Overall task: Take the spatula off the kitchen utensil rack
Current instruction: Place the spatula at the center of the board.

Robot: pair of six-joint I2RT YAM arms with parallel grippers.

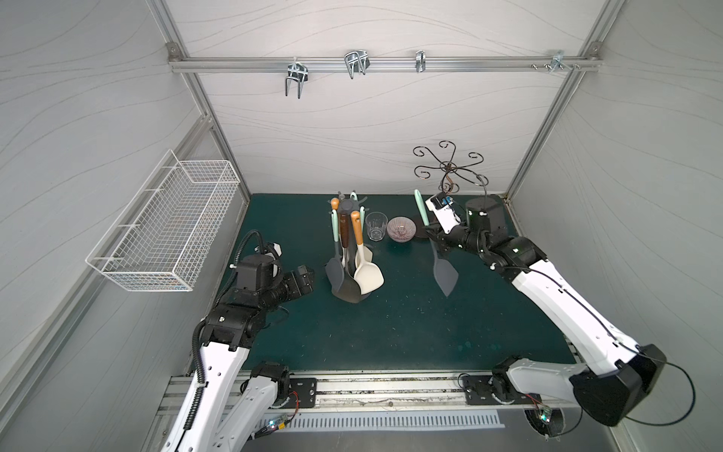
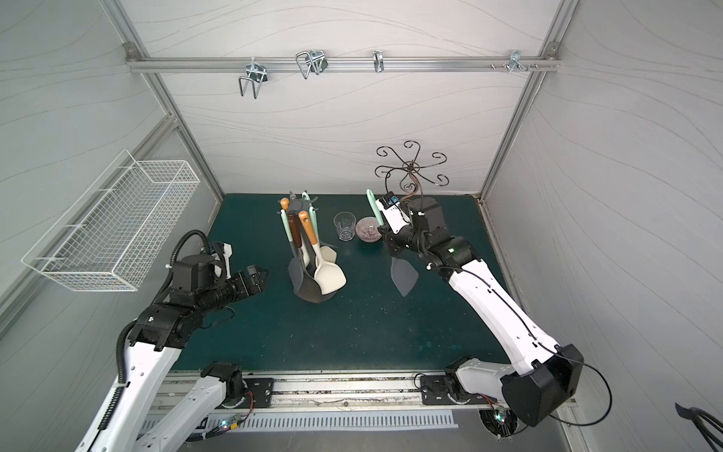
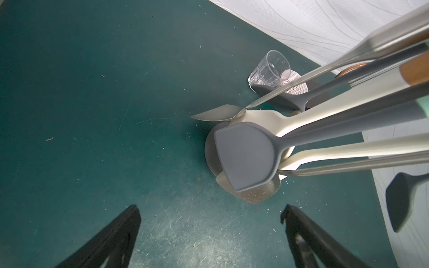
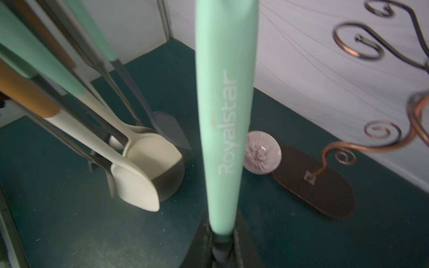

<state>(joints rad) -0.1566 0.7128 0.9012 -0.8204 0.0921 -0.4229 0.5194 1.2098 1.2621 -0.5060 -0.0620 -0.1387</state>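
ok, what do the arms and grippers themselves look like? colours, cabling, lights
Both arms have white link shells with black joints. The left arm carries a ribbed black conduit; the right arm has a thin black cable looping off its elbow and a green light near the wrist. Both grippers are black: left gripper, right gripper.

The left arm (image 1: 219, 371) reached in low on the left side of the rack (image 1: 346, 206). Its end effector (image 1: 309, 275) pointed toward the rack, just short of it, with jaws spread wide and empty. The right arm (image 1: 567, 305) stretched out on the right side of the rack. Its end effector (image 1: 431, 234) was clamped on the spatula (image 1: 445, 274), well apart from the rack.
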